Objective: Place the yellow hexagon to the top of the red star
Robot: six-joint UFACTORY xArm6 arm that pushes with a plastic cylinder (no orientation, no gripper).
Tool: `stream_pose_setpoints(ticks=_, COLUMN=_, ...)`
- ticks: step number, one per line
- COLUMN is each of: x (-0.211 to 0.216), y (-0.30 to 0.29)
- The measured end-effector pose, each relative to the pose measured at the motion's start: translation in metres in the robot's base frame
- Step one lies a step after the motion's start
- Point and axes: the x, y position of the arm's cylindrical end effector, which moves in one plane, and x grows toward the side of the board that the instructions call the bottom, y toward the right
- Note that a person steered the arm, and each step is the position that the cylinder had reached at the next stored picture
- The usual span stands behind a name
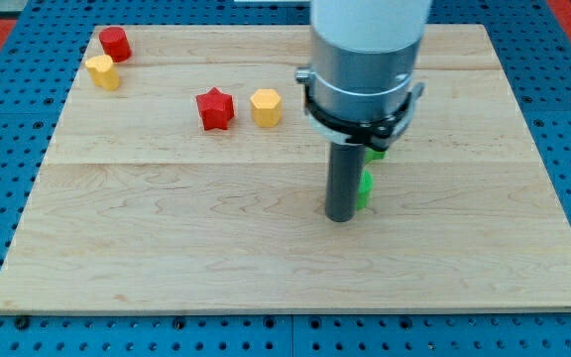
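Note:
The yellow hexagon (266, 106) lies on the wooden board (167, 238), just to the right of the red star (215, 108) and almost touching it. My tip (341, 217) rests on the board near the middle, below and to the right of the hexagon, well apart from it. The rod and the arm above it hide part of the board behind them.
A red block (115, 43) and a yellow block (103, 71) sit close together at the view's top left. A green block (365, 188) shows just right of the rod, partly hidden, and another bit of green (376, 153) above it.

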Motion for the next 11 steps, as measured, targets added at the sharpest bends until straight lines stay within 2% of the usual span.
stream_pose_setpoints(ticks=1, x=0.0, y=0.029)
stream_pose_setpoints(ticks=2, x=0.005, y=-0.035)
stream_pose_setpoints(ticks=4, x=-0.115, y=-0.048)
stream_pose_setpoints(ticks=5, x=-0.16, y=-0.06)
stream_pose_setpoints(ticks=8, x=-0.131, y=-0.127)
stream_pose_setpoints(ticks=10, x=-0.202, y=-0.125)
stream_pose_setpoints(ticks=11, x=-0.215, y=-0.108)
